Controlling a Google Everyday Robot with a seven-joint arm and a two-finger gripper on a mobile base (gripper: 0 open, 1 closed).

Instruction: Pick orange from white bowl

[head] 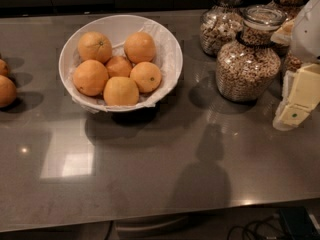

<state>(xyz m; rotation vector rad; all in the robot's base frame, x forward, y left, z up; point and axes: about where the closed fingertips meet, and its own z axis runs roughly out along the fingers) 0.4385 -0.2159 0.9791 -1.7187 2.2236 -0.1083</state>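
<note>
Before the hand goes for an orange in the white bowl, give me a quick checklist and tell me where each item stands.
1. Target present: ok. The orange lies at the back right of the white bowl, its top exposed.
2. Hand free of the bowl: ok. The hand hangs at the right edge of the view, well apart from the bowl.
3. Straight path to the bowl: probably not ok. The nearest glass jar stands between the hand and the bowl.
4. Room around the target: not ok. Neighbouring oranges sit close against its front.
5. Loose oranges at the table's left edge: ok, apart from the bowl.
</note>
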